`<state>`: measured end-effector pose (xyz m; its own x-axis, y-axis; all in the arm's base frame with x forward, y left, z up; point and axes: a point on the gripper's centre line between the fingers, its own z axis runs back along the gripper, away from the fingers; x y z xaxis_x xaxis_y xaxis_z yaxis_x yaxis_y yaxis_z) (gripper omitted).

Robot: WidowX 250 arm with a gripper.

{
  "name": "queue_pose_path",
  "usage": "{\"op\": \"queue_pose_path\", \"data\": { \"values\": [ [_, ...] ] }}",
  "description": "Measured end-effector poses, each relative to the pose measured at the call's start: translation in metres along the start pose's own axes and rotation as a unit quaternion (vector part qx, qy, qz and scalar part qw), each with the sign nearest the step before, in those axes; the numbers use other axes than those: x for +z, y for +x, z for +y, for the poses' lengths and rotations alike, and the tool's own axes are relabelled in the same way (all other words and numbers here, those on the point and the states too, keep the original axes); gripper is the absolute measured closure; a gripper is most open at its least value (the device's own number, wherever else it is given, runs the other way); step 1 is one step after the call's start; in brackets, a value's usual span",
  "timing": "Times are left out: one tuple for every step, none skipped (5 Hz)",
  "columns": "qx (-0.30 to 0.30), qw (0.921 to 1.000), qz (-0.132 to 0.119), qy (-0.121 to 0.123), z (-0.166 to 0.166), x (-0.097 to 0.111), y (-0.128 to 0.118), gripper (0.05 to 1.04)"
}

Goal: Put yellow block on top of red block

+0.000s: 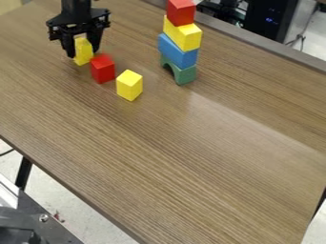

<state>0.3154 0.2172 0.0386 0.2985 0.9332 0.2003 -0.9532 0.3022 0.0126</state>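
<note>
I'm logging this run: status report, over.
Gripper at left yellow block, grip unconfirmed. Lone red block beside it, top bare. Second yellow block near red; multicoloured block tower apart.

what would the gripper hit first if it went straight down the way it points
Most likely the table, right by the yellow block at the lower end of the gripper. The red block looks just beside that line, but depth is unclear from this view.
</note>
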Motion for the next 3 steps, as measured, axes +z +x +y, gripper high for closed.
{"op": "queue_pose_path", "data": {
  "values": [
    [0.006,0.9999,0.014,0.0,0.0,0.0,-0.004,0.515],
    [0.001,0.9997,0.017,-0.018,-0.002,0.02,-0.005,0.516],
    [-0.01,0.9988,0.02,-0.044,-0.003,0.052,-0.007,0.516]
  ]
}}
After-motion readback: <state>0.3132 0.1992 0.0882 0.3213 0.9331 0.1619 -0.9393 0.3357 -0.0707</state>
